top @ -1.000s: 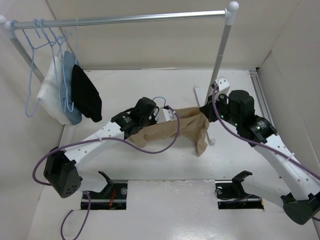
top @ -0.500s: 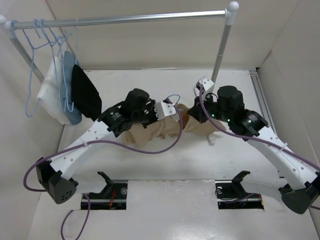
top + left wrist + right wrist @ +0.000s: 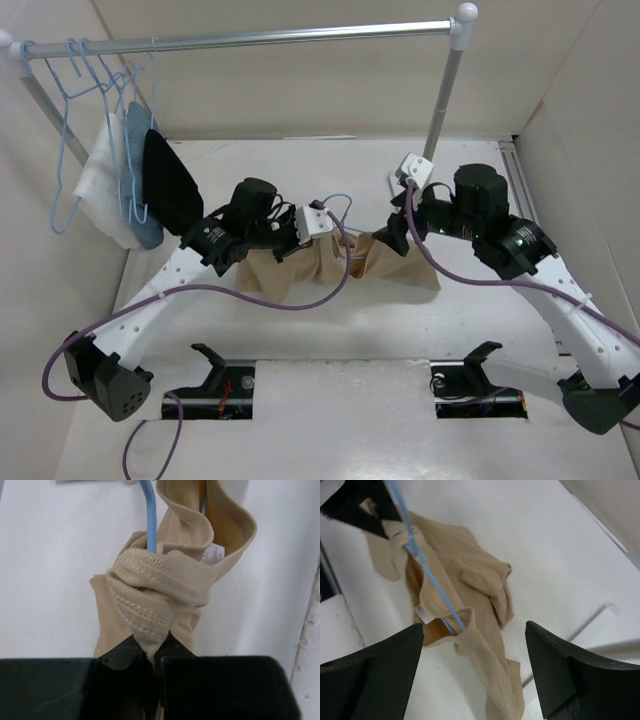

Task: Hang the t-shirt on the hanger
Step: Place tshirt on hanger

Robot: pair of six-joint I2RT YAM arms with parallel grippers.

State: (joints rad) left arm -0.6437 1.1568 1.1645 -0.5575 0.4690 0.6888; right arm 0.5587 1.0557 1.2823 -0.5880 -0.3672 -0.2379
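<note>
The t-shirt (image 3: 160,580) collar is pinched in the closed left gripper (image 3: 152,652). The hanger (image 3: 148,515) is threaded through it, its wire aligned toward the open right gripper (image 3: 474,630), poised above.

a metal rail (image 3: 250,38) runs across the top of the overhead view, held at its right end by a slanting upright post (image 3: 441,105) with a white ball cap (image 3: 466,13). at the rail's left end hang several spare wire hangers (image 3: 66,110), bunched close together. below them hang three cloths side by side, overlapping: a white cloth (image 3: 100,190) furthest left, a blue cloth (image 3: 148,232) in the middle and a black garment (image 3: 172,195) on the right. the surface (image 3: 330,170) is white, with pale walls (image 3: 300,95) around it. near its front edge are two rectangular cutouts, a left cutout (image 3: 240,385) and a right cutout (image 3: 450,388), each with a black bracket in it.
</note>
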